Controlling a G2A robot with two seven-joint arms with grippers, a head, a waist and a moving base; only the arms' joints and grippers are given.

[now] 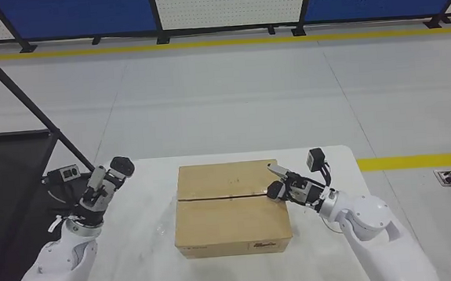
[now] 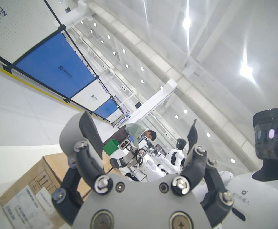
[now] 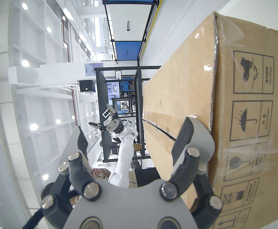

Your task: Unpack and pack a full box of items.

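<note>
Okay, closed cardboard box (image 1: 229, 207) sits centre of surface (image 1: 138, 233), top seam (image 1: 228, 196) running left-right. Your right claw (image 1: 275, 179), spread wide, sits at seam's right end; contact unclear. Left claw (image 1: 111, 172), also spread, hangs raised, well apart off box's left. You'd likely start flaps from right.

The left gripper (image 2: 140, 121) points up at the ceiling (image 2: 165, 43), its two ribbed fingers (image 2: 90, 132) spread wide with nothing between them. Beside it, a cardboard box (image 2: 28, 184) with stickers on its side sits on the white table (image 2: 15, 164), one corner close to a table edge. Blue and white partition panels (image 2: 56, 69) stand beyond.
</note>
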